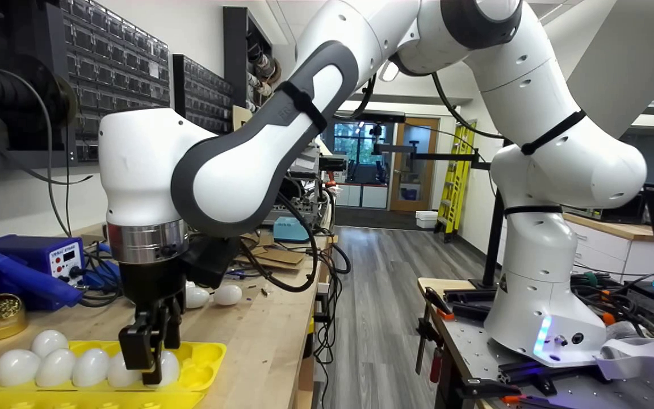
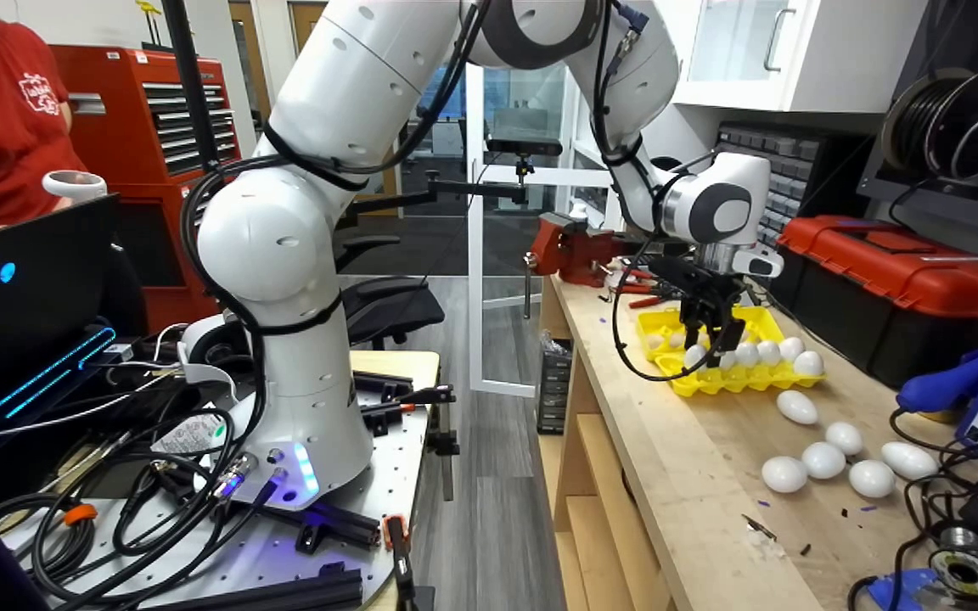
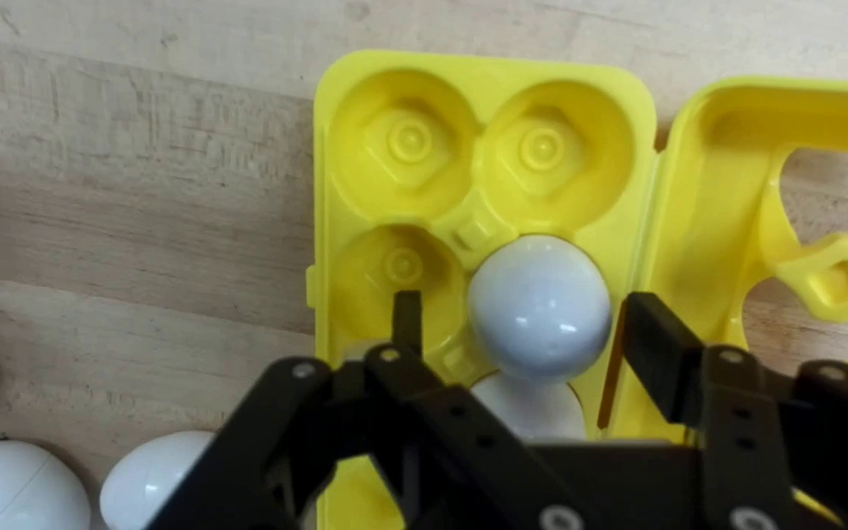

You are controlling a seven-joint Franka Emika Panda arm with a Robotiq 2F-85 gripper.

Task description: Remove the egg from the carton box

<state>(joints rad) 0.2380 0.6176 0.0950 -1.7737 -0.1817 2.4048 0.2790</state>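
Nearest, the gripper (image 3: pixel 528 320) stands wide, its fingers (image 3: pixel 407 324) at nine and three o'clock of the white egg (image 3: pixel 542 305) in the wrist view, with no touch that I can see. This egg, sitting in a cup of the yellow carton (image 3: pixel 479 90), should be light, stiff and, by its shine, slippery, possibly fragile, so I would hold it at its widest part, squeeze softly and lift straight. At six o'clock another egg (image 3: pixel 531 408) sits just beside it, and farther, at eight o'clock, a loose egg (image 3: pixel 15 486) on the table (image 3: pixel 137 250) shows a thin line, maybe a plastic seam.
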